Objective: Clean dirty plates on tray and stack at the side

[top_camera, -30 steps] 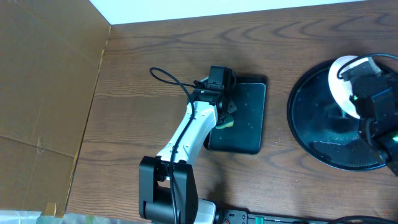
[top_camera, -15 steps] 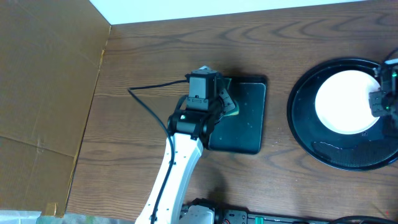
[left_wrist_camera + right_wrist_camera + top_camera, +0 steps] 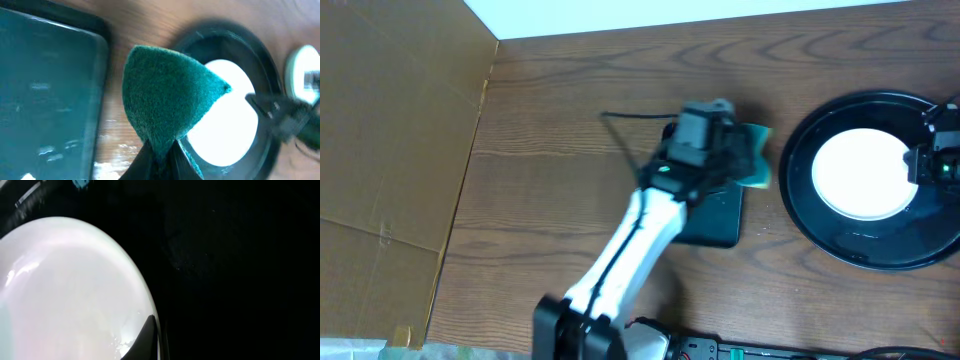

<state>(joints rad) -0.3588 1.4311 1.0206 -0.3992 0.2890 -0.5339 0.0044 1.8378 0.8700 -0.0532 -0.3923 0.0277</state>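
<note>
Leaving the small rectangular black tray (image 3: 715,225), the left gripper (image 3: 740,162), pinching a green scouring sponge (image 3: 760,165), had swung rightward, near the large round glossy black tray (image 3: 798,205). The round white plate (image 3: 860,172) now lay flat there, seemingly ready for wiping. The right gripper (image 3: 932,160) sat at its edge; its grip couldn't be told.

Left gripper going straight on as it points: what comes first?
The left gripper, holding a sponge, would likely meet the near rim of the black tray first, then the white plate; height is unclear.
</note>
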